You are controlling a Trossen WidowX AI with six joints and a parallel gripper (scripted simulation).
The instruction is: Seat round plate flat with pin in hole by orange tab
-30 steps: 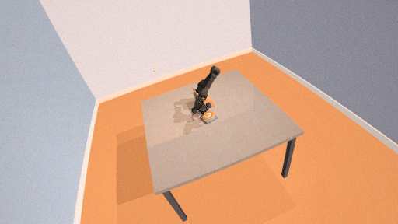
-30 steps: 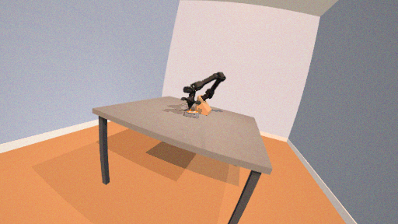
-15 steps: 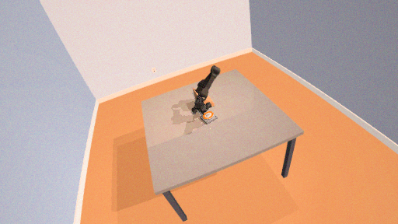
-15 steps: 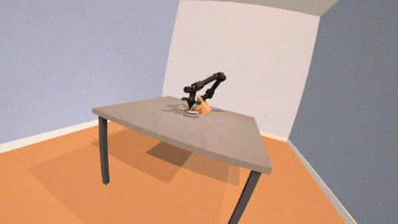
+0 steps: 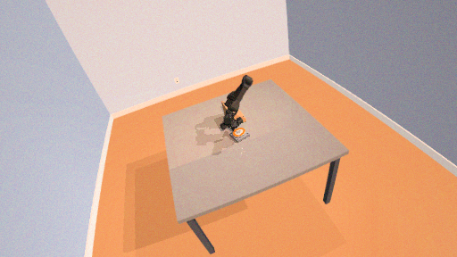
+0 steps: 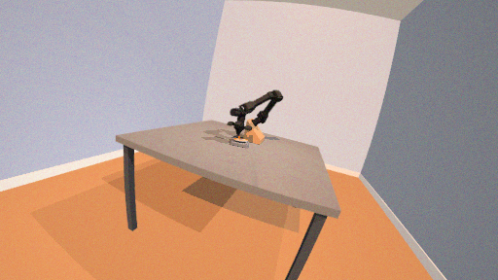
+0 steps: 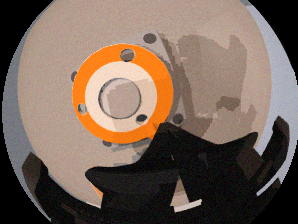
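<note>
The round plate (image 5: pixel 235 133) (image 7: pixel 92 95), orange outside with a cream inner ring, sits around the post (image 7: pixel 120 98) on the grey square base (image 5: pixel 241 139) (image 6: pixel 239 145) (image 7: pixel 161 49). Several holes show in the plate in the wrist view. The orange tab and the pin cannot be made out; the black fingers cover the plate's lower right edge there. Whether the plate is flat or slightly tilted is too small to tell. My gripper (image 6: pixel 238 136) (image 7: pixel 164 126) is shut with nothing between the fingers. Its tips are at or just above the plate's rim; contact is unclear.
The base stands on the grey table (image 5: pixel 286 147) (image 6: pixel 204 156). An orange block-like shape (image 6: pixel 256 135) stands close behind the base, beside the arm. The arm's shadow falls on the table beside the base.
</note>
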